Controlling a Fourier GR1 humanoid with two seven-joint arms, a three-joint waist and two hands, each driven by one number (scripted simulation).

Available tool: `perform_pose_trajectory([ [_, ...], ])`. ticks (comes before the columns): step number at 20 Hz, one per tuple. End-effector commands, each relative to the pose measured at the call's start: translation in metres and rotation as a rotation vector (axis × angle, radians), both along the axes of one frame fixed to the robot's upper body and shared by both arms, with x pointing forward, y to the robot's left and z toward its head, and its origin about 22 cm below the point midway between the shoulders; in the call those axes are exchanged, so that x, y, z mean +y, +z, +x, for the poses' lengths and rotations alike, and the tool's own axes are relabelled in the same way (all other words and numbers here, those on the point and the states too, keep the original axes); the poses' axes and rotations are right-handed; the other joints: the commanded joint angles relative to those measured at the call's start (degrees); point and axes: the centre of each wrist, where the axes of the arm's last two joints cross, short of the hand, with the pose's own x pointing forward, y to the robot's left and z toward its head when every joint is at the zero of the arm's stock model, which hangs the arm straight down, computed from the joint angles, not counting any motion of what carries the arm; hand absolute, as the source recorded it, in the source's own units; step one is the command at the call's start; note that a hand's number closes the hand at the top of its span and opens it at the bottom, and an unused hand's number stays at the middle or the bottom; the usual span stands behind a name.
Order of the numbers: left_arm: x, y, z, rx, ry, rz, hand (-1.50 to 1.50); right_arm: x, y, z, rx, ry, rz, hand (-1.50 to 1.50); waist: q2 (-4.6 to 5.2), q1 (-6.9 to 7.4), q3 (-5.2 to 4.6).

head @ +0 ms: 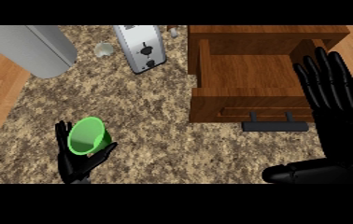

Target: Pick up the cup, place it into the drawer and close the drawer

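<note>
Low at left, the left hand (77,164) is cupping the green cup (88,136); carrying it upright to the open drawer (243,73) seems wise, while the right hand (329,90) is resting open.

**Green cup low at left, wooden drawer pulled open at right**

The translucent green plastic cup (88,136) sat low at the left, over the speckled stone counter (172,111), tilted so its open mouth showed, and looked empty. Well apart, at the upper right, the brown wooden drawer (244,85) stood pulled out, its inside bare. A dark bar handle (276,123) ran across its front panel.
</note>
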Motion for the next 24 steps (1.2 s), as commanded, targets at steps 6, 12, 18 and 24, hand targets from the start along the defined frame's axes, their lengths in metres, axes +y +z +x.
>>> perform_pose_trajectory([
  [6, 0.006, -0.005, -0.002, -0.129, -0.080, -0.022, 1.50, -0.015, 0.004, 0.011, 0.005, 0.000, -0.011, -1.50, -0.01, 0.14, 0.02],
  [12, 0.008, 0.002, 0.021, -0.159, 0.013, 0.086, 1.50, -0.014, 0.014, -0.020, 0.002, 0.000, -0.011, -1.50, -0.04, -0.20, 0.01],
  [18, 0.014, 0.018, 0.042, -0.196, -0.250, 0.101, 1.50, -0.001, 0.015, -0.014, -0.004, -0.002, -0.009, -1.50, -0.04, -0.39, -0.01],
  [24, 0.000, 0.035, 0.058, -0.265, -0.442, 0.076, 1.50, -0.002, 0.010, -0.008, -0.003, -0.003, -0.012, -1.50, -0.09, 0.09, 0.03],
])
